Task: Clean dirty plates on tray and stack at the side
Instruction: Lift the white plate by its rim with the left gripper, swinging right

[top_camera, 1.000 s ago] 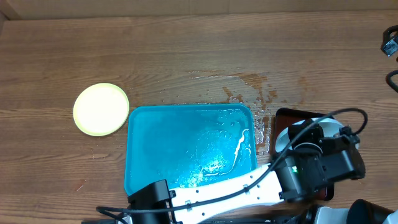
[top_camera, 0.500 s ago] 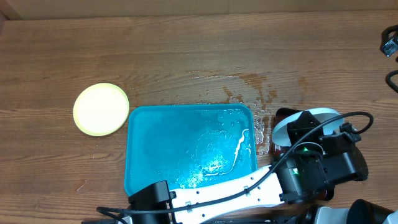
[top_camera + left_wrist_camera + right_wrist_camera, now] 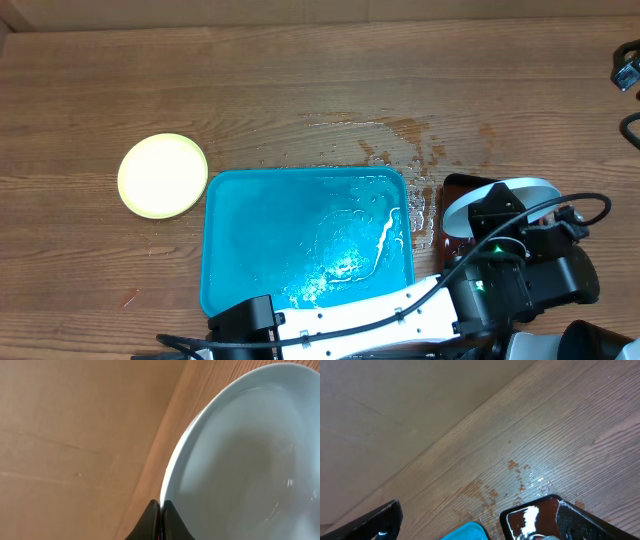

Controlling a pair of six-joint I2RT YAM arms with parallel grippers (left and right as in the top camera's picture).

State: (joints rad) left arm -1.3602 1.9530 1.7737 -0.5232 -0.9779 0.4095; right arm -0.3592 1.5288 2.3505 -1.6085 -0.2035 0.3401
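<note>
Pale blue plate (image 3: 235,460) — rim between the closed left jaws.

left gripper (image 3: 161,510) rose slightly with pale blue plate (image 3: 530,188), plate showing more over dark red tray (image 3: 462,186)

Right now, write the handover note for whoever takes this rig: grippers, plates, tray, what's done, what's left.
Left gripper: shut on the rim of the pale blue-white round plastic plate, at the small dark red tray on the right; the plate looks free of smears.
Right gripper: open, empty.
Large turquoise plastic tray: wet, no plates on it.
Round white plate with yellow-green rim: on the table left of the turquoise tray; I cannot tell if another lies under it.
Done: turquoise tray emptied.
Left: stack the blue-white plate on the yellow-green one.
</note>
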